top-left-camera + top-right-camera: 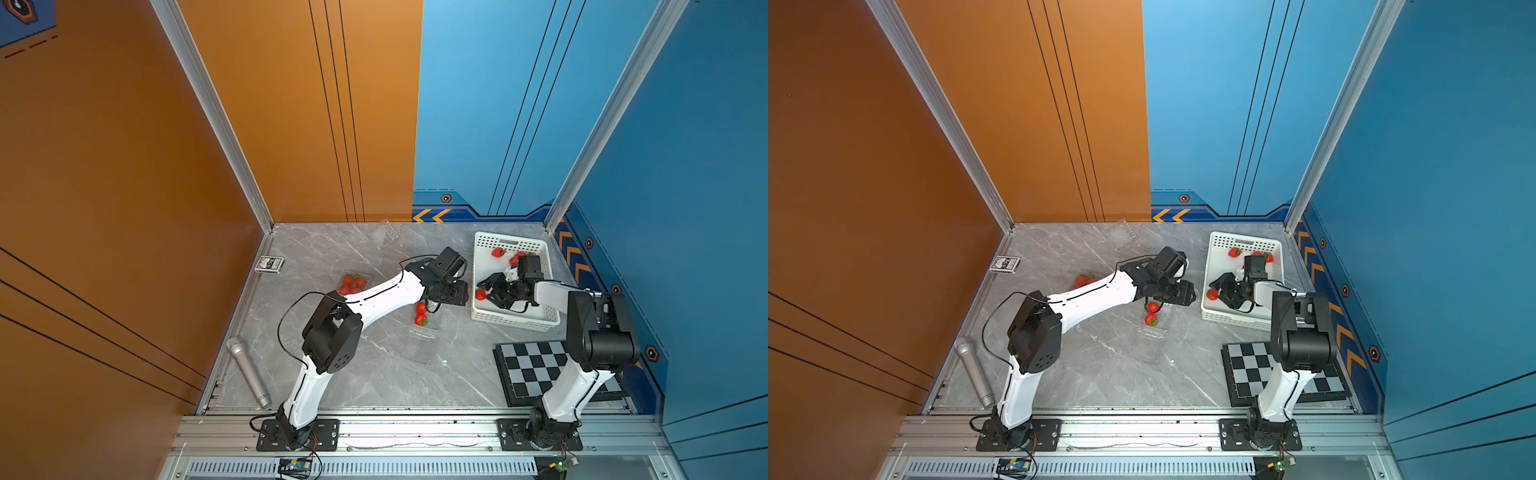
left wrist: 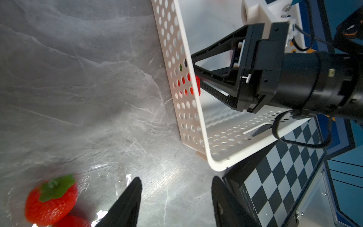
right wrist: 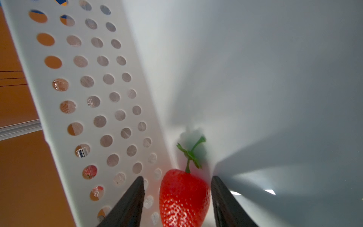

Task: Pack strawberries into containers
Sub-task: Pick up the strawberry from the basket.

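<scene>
Right tool (image 3: 177, 177) stands open astride a strawberry (image 3: 183, 200) inside the white basket (image 3: 76, 94); left tool (image 2: 174, 180) gapes empty beside a container (image 2: 110, 167).

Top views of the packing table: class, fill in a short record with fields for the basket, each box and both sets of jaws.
Basket: white perforated plastic basket holds at least three red strawberries
Middle box: clear plastic clamshell, lid open, two strawberries
Left box: clear clamshell partly under left arm, several strawberries
Far box: clear clamshell, no fruit seen
Right jaws: open around one basket strawberry, gap on one side
Left jaws: open, empty, beside the middle box
</scene>
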